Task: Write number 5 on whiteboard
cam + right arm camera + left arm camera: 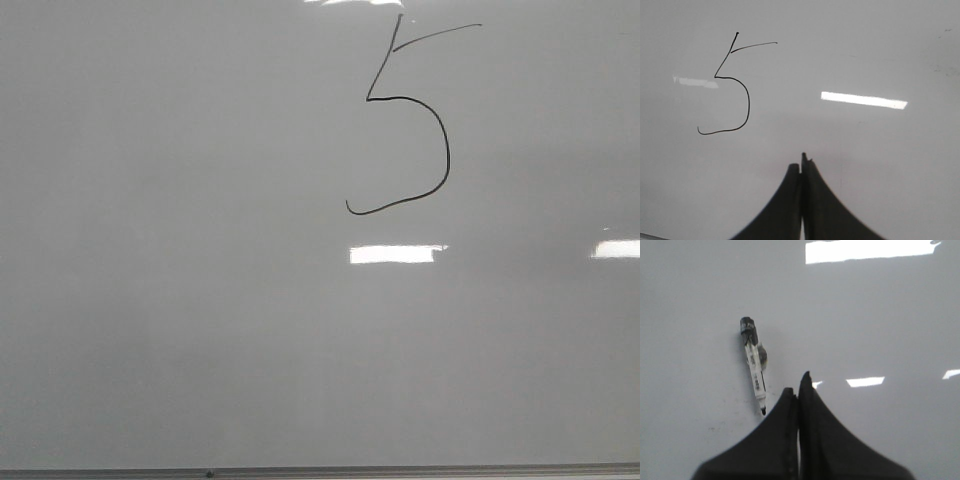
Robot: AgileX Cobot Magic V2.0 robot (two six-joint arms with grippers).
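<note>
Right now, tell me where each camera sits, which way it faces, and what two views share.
Front view: faces forward onto the whiteboard, with the number 5 at upper right; no robot part shows.
Left wrist view: on the left arm, looking over the shut left pincer at a marker lying on the board.
Right wrist view: on the right arm, looking over the shut right pincer at the board.
Shared: the front and right wrist views both show the 5.
</note>
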